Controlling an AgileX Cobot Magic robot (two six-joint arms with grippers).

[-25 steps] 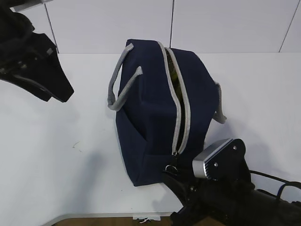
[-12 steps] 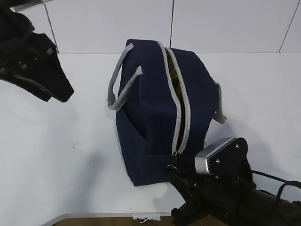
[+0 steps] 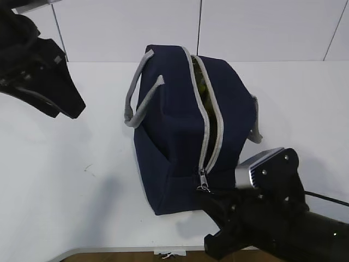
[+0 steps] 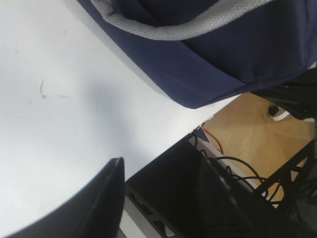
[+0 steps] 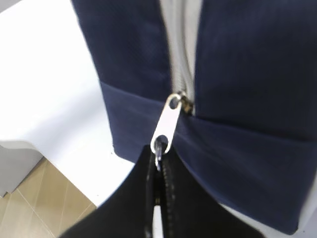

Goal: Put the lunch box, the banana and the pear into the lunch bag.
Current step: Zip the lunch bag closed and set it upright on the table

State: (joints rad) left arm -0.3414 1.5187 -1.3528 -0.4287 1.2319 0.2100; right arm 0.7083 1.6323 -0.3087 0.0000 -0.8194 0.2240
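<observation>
The navy lunch bag [image 3: 174, 131] stands on the white table, its grey zipper parted along the top. A green-yellow patch [image 3: 199, 83] shows through the slit; I cannot tell which item it is. The lunch box, banana and pear are otherwise hidden. My right gripper [image 3: 206, 192] is at the bag's near end, shut on the zipper's ring pull [image 5: 167, 124]; the wrist view shows the gripper [image 5: 159, 163] pinching the ring just below the slider. My left gripper [image 3: 73, 109] hangs open and empty above the table left of the bag; its wrist view [image 4: 161, 168] shows the bag's side [image 4: 213, 59].
Grey webbing handles [image 3: 139, 103] stick out on the bag's left side, and one shows on the right [image 3: 255, 128]. The table's front edge [image 3: 109, 248] is close to the right arm. Below it are a wooden floor and cables [image 4: 257, 129]. A tiled wall stands behind.
My right gripper has risen a little and closed on the ring pull, which now hangs straight. The zipper slit looks slightly wider. The left arm has not moved.
</observation>
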